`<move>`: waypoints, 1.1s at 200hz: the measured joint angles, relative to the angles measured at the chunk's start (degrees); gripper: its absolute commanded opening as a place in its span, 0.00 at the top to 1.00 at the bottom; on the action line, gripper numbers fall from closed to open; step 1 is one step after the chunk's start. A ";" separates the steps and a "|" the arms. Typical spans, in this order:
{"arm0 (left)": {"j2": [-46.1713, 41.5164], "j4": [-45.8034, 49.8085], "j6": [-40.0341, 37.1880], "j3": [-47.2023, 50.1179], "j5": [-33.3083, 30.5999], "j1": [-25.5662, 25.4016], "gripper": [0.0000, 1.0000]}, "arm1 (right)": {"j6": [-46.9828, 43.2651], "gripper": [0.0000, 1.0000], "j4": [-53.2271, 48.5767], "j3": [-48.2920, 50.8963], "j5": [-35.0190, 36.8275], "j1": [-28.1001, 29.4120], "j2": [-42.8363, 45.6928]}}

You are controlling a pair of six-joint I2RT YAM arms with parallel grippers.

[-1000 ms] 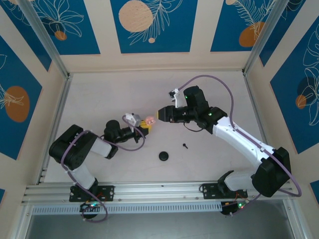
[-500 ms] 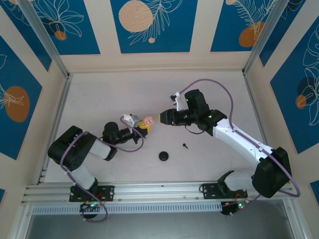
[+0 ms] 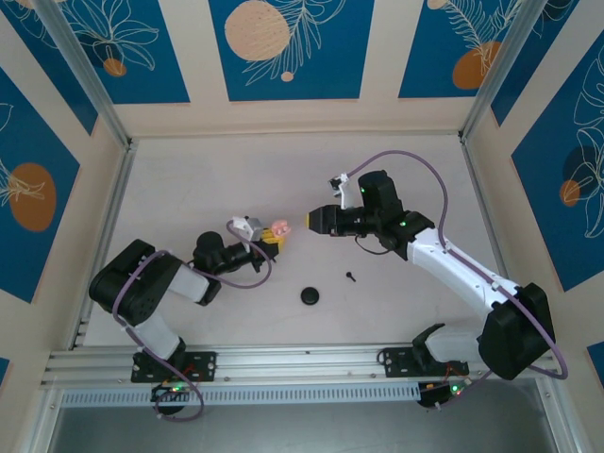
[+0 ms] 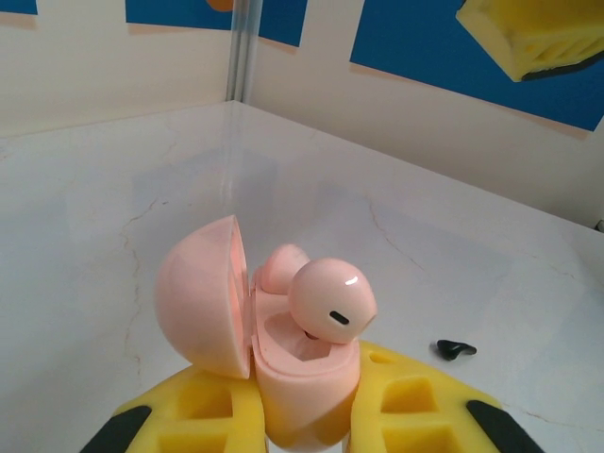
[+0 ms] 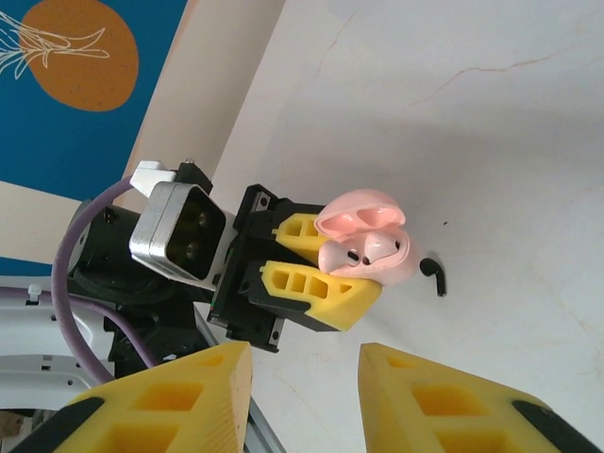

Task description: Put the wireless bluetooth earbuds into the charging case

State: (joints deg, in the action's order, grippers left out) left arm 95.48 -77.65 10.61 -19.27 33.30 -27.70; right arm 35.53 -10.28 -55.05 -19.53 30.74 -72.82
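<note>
The pale pink charging case [image 4: 302, 377] is upright with its lid [image 4: 200, 300] swung open, and my left gripper [image 4: 304, 420] is shut on its base. Two pink bud heads sit in its wells; the nearer one [image 4: 330, 300] stands high and the other [image 4: 280, 266] is behind it. A tiny black earbud [image 4: 456, 349] with a short stem lies on the table beside the case [image 5: 377, 247]. My right gripper [image 5: 302, 363] is open and holds nothing, a short way to the right of the case [image 3: 280, 227]. From above, the black earbud [image 3: 350, 276] lies below the right gripper [image 3: 310, 219].
A round black disc [image 3: 310, 295] lies on the white table [image 3: 208, 179] in front of the two grippers. Aluminium rails and patterned walls close in the table on all sides.
My right gripper has drawn back a little to the right, widening its gap from the case. The left gripper with the case has barely shifted.
</note>
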 measured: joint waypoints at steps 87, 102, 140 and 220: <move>-7.91 13.55 -5.55 -6.08 -0.35 -0.09 0.98 | -4.11 0.65 3.63 1.62 -0.04 -0.90 0.09; -8.09 15.47 -6.38 -6.27 -0.33 -0.09 0.98 | -4.74 0.65 3.67 1.62 -0.07 -1.03 0.31; -9.22 20.13 -8.50 -6.40 -0.33 -0.09 0.98 | -5.14 0.64 5.09 2.19 -0.83 -1.16 1.70; -11.56 26.75 -12.74 -8.26 1.22 -0.72 0.98 | -3.56 0.66 9.68 3.02 -6.84 0.11 0.92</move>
State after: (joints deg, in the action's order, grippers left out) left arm 83.92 -50.89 -2.13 -27.53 34.52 -28.42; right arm 31.97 -0.60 -52.03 -26.37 30.85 -71.90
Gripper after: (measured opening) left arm 0.167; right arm 0.346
